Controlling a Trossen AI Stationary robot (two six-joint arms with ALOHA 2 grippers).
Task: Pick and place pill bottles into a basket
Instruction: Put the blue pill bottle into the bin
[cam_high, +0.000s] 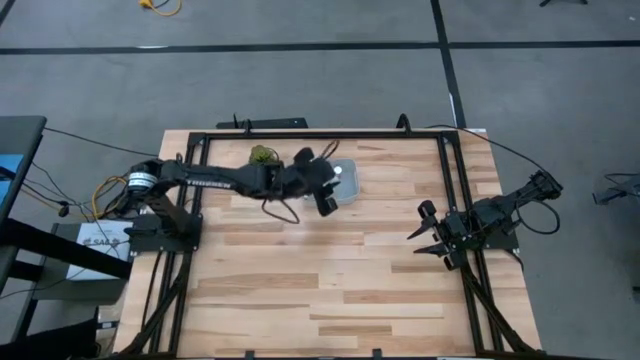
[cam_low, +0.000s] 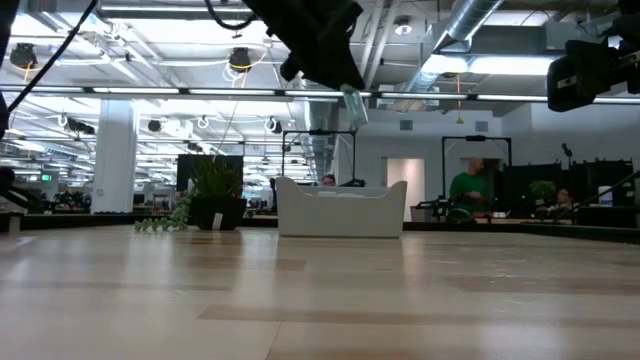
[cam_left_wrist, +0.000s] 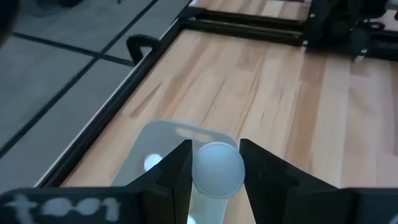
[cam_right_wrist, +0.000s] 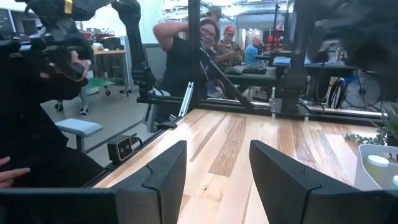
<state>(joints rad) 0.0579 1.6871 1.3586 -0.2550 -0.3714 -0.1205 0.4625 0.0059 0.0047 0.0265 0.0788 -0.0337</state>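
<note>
My left gripper (cam_left_wrist: 216, 147) is shut on a pill bottle (cam_left_wrist: 217, 169) with a round white cap, high above the basket (cam_left_wrist: 163, 138). The low view shows the bottle (cam_low: 354, 105) under the gripper (cam_low: 330, 55), well above the pale basket (cam_low: 340, 210). In the high view the gripper (cam_high: 328, 192) is at the basket's (cam_high: 351, 190) left end. Another white cap (cam_left_wrist: 151, 163) lies inside the basket. My right gripper (cam_high: 428, 236) is open and empty near the table's right edge, and it also shows in its own wrist view (cam_right_wrist: 217, 163). My left gripper pinches the bottle between its two fingers, one on each side of its white cap end (cam_left_wrist: 198, 169). The fingers come from above, pointing down over the basket. The bottle is lifted clear and sticks out below the fingertips, tilted (cam_low: 356, 110).
A green plant sprig in a dark pot (cam_low: 210, 200) stands just left of the basket, near the table's far edge (cam_high: 262, 155). A black frame rail (cam_high: 320, 134) runs around the table. Bare wood lies in the middle and at the near side. People are in the room behind.
</note>
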